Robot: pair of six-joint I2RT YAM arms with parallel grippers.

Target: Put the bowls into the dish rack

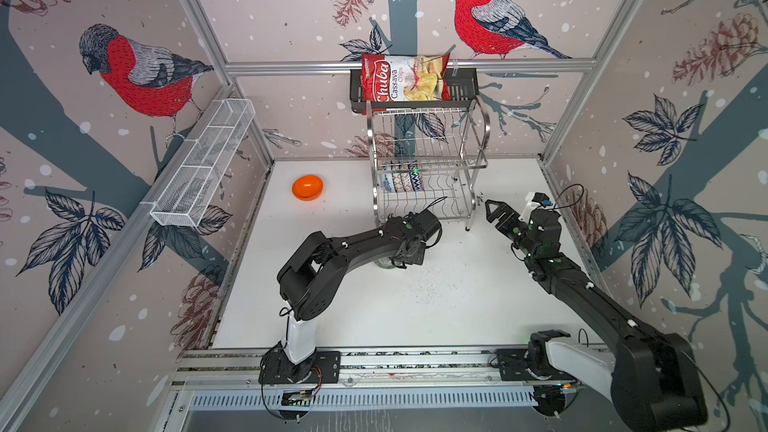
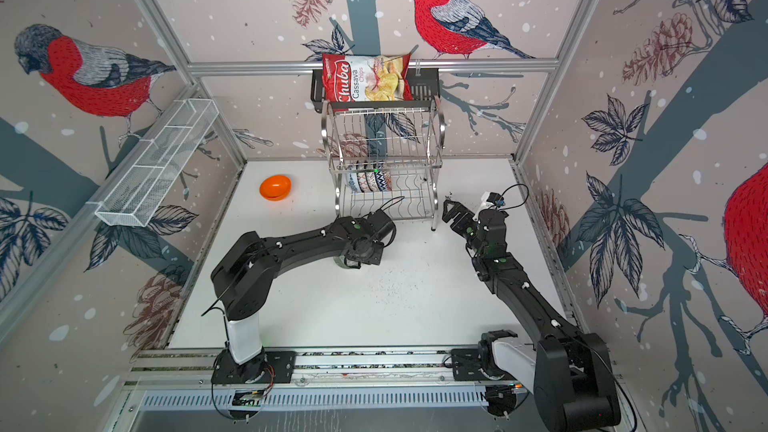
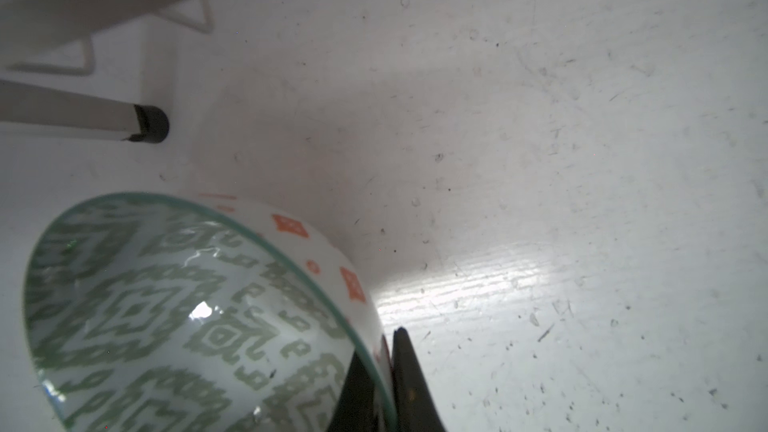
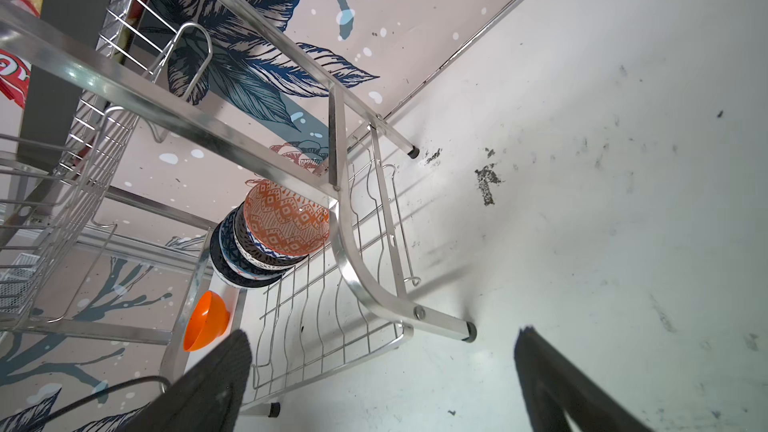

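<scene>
Grey-green patterned bowl (image 3: pixel 187 317) is pinched by its rim in the left gripper (image 3: pixel 384 363); the right gripper (image 4: pixel 382 336) is held spread, dish rack (image 4: pixel 361 268) just ahead.

The plain bowl (image 1: pixel 307 187) is glossy orange. The grey-green bowl (image 3: pixel 187 313) has a blocky grey-green diamond pattern inside, a green rim, and orange-red diamonds on white outside. The dish rack (image 4: pixel 166 116) is shiny silver. The red-white bowl (image 4: pixel 286 218) shows orange-red diamonds and zigzags; the other racked bowls (image 4: pixel 226 255) are dark blue and black on white. The table (image 1: pixel 415 305) is white with dark specks.
</scene>
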